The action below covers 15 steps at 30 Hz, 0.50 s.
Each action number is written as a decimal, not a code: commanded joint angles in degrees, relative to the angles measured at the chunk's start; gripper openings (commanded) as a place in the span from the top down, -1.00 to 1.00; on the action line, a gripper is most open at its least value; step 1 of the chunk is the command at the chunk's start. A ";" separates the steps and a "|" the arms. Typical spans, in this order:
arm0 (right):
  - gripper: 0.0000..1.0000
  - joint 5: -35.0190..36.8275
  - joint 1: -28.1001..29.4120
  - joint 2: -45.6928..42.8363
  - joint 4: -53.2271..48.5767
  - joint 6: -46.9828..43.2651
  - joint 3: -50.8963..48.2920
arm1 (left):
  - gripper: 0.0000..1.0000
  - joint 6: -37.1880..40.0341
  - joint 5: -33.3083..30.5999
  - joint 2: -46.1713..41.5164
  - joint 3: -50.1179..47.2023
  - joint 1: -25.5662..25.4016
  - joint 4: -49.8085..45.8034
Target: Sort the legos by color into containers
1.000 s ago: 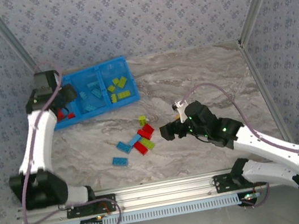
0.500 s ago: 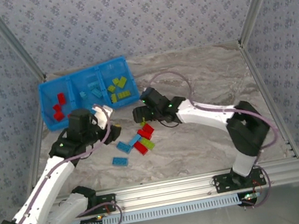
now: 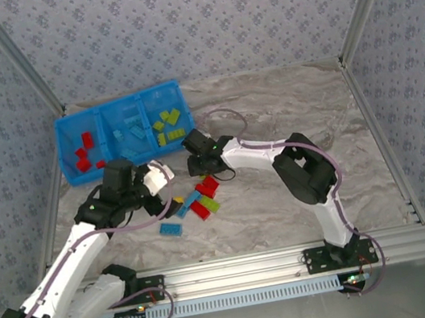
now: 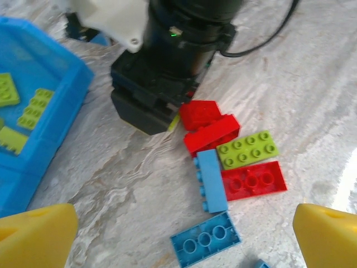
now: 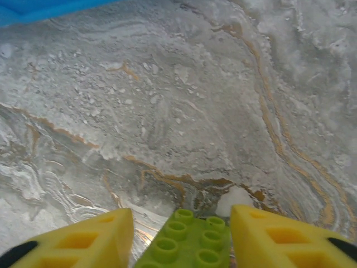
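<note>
Right gripper (image 5: 179,219) seemingly tight on one lime lego (image 5: 188,245); left gripper (image 4: 181,215) open over blue legos.

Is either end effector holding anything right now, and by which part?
The right end effector seemingly pinches a lime green lego by its two opposite sides. The left end effector is open, holding nothing.

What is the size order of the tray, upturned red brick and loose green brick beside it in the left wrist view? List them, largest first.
1. Tray: largest, though cut off.
2. Red brick and green brick: look alike, unranked.
</note>
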 commanded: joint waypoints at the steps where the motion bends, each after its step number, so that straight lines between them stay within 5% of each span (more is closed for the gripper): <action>1: 0.16 4.91 0.57 -1.88 -2.88 0.56 -0.02 | -0.99 6.85 4.30 -0.67 -0.66 -1.25 -1.98; 6: 0.44 7.94 0.55 -9.50 -0.32 -2.73 -4.75 | -0.98 10.01 6.88 -2.11 -1.79 -2.85 -2.25; 11: 0.46 1.28 0.54 -18.31 13.30 -16.35 -10.36 | -0.98 10.37 7.16 -3.92 -3.09 -3.14 -0.15; 15: 0.44 -0.99 0.45 -17.34 24.67 -28.61 -10.38 | -0.98 6.13 2.75 -6.25 -4.28 -3.09 5.29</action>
